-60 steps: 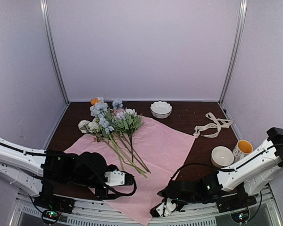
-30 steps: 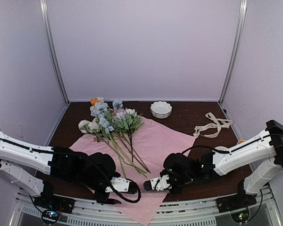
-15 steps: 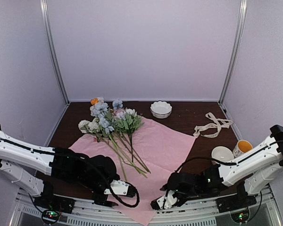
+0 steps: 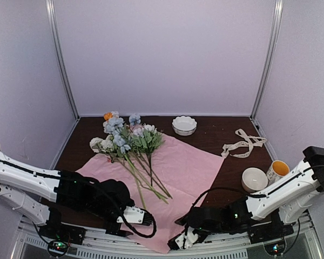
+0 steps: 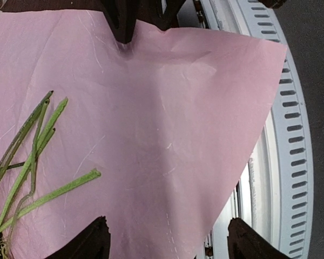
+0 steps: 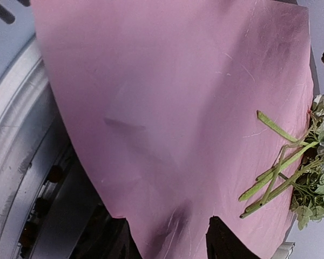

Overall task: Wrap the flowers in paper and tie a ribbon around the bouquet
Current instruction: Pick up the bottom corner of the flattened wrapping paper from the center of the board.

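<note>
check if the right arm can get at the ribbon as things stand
Probably yes: the ribbon lies uncovered on its side of the table, though the white bowl and cup sit between.

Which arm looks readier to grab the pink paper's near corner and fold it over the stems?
Likely right: the right gripper, open, sits at the near edge of the paper, while the left gripper hovers farther in, above it.

Our left arm [image 4: 27,181] stretches low from 9 o'clock, its left gripper [image 4: 143,217] pointing toward 3 o'clock with jaws spread wide. Our right arm [image 4: 283,189] folds in from 3 o'clock, its right gripper [image 4: 184,239] near 6 o'clock, aimed toward 8 o'clock, jaws parted.
</note>
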